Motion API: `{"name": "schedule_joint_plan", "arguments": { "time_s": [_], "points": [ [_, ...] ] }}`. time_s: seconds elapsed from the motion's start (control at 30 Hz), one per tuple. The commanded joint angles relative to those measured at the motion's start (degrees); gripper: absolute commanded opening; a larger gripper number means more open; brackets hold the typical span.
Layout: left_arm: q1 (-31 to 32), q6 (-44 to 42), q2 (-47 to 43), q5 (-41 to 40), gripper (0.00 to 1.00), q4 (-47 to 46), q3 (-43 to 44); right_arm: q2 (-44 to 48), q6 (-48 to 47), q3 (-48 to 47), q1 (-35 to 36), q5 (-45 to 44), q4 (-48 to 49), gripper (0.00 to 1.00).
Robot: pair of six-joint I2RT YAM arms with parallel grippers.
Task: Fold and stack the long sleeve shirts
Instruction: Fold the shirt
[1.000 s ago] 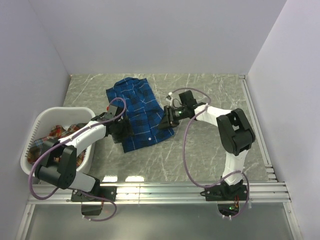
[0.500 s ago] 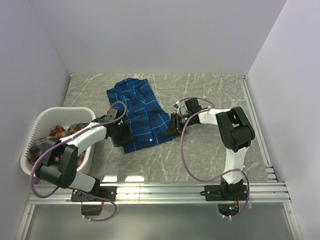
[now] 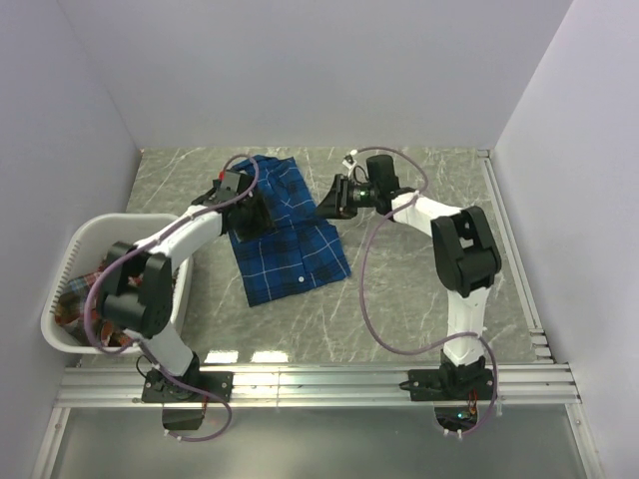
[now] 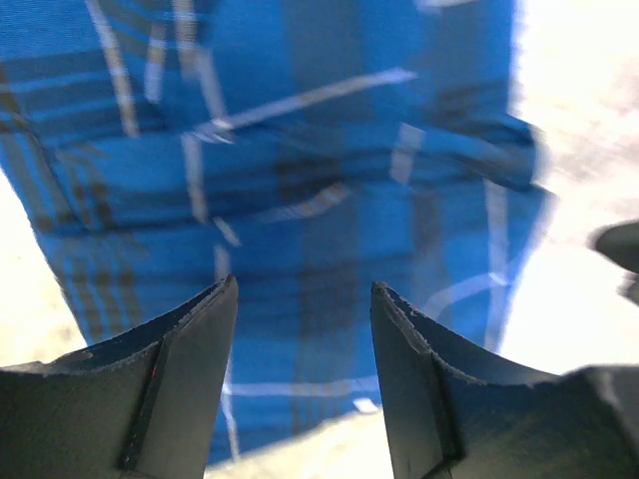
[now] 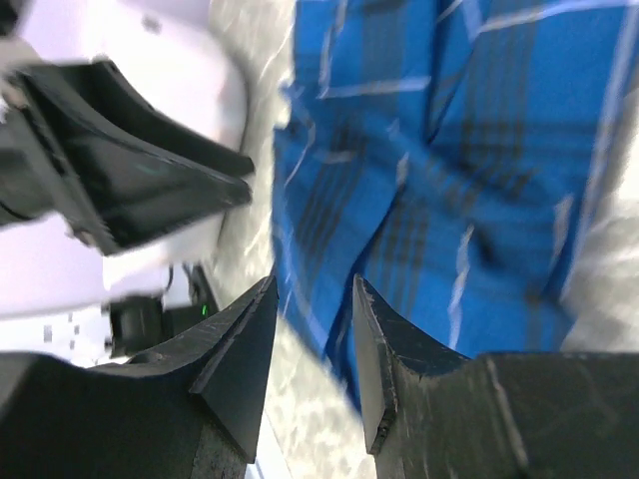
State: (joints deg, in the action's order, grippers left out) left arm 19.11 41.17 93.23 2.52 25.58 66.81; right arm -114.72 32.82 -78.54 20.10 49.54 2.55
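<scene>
1. My left end effector (image 3: 250, 212) hangs over the far left part of the blue plaid shirt (image 3: 292, 254). Its fingers (image 4: 190, 339) stand apart with nothing between them, and blurred blue cloth (image 4: 300, 150) shows beyond the gap.
2. My right end effector (image 3: 329, 202) sits at the shirt's far right edge, facing my left one. Its fingers (image 5: 240, 339) are also apart and empty, with the plaid (image 5: 449, 150) spread out past them.
3. The shirt lies flat on the tabletop (image 3: 429, 289) and runs from between my two end effectors back toward my bases. A single white button is on its near half.
4. The tabletop is grey stone-look with pale veins, matte and evenly lit.
5. To the left of my left end effector a white laundry basket (image 3: 68, 251) stands against the left wall. The red-orange plaid shirt (image 3: 72, 299) is bunched inside it.
6. Plain pale walls (image 3: 319, 70) close in the tabletop on the far side, the left and the right.
7. A metal rail (image 3: 319, 377) runs along the near edge by my bases, and another (image 3: 514, 244) runs along the right side, well apart from my right end effector.
</scene>
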Motion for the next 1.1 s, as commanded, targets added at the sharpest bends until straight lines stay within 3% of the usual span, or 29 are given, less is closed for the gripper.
{"name": "schedule_joint_plan", "arguments": {
  "time_s": [0.0, 0.33, 0.43, 0.63, 0.7, 0.9, 1.07],
  "points": [
    [-1.5, -1.3, 4.4, -1.6, 0.61, -0.4, 2.1, -4.9, 4.4, -2.0, -0.1, -2.9, 5.0, 0.44],
    [-2.9, -3.4, 5.6, -7.4, 0.72, 1.6, 3.6, -3.3, -0.6, 0.0, 0.3, -8.9, -0.5, 0.44],
    [-2.9, -4.9, 4.8, -9.6, 0.77, 1.2, 3.9, 1.2, -3.4, 1.1, 2.2, -13.4, -4.4, 0.45],
    [-2.9, -6.3, 8.6, -13.5, 0.88, 2.4, 6.9, 9.0, -7.7, 2.4, 10.4, -30.4, -14.9, 0.51],
    [-2.9, -6.3, 10.6, -14.0, 0.88, 2.7, 7.7, 10.0, -8.3, 2.8, 14.3, -34.6, -18.1, 0.52],
    [-2.9, -5.4, 15.7, -14.1, 0.82, 5.4, 9.0, 8.1, -10.4, 2.2, 20.7, -34.0, -26.3, 0.52],
    [-1.5, -3.9, 16.5, -10.9, 0.79, 5.6, 7.6, 4.9, -13.3, 1.8, 21.9, -37.7, -31.3, 0.52]
  ]
}}
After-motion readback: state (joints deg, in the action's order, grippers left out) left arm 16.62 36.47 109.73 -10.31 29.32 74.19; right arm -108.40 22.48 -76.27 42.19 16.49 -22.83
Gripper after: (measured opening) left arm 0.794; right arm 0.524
